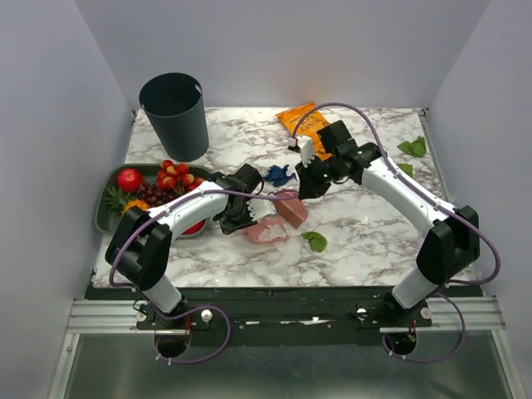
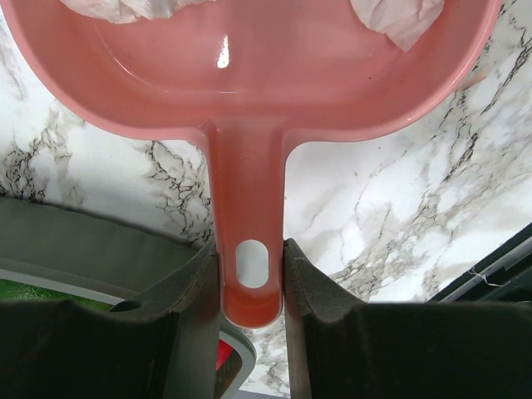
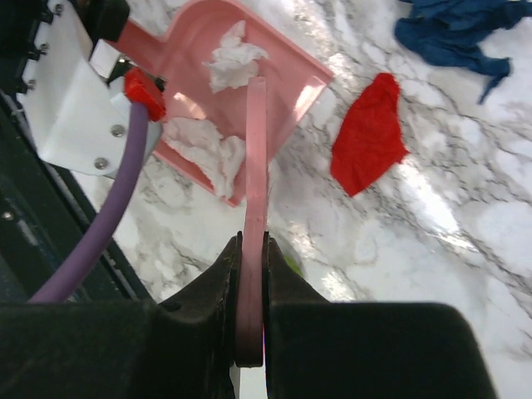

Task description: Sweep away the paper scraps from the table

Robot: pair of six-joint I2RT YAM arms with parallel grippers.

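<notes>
Two white scraps point(image 3: 233, 58) in pink dustpan point(image 3: 187, 50); left gripper point(image 2: 252, 262) pinches dustpan handle point(image 2: 248, 183), steadying pan on table point(image 2: 399, 233); right gripper point(image 3: 252, 249) pinches brush handle point(image 3: 256, 141) to sweep red scrap point(image 3: 368, 137), frame center-right.

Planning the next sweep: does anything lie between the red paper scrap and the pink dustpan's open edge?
Nothing visible. Only bare table separates the red scrap from the dustpan; the pink tool in the right gripper lies over the dustpan's edge.
</notes>
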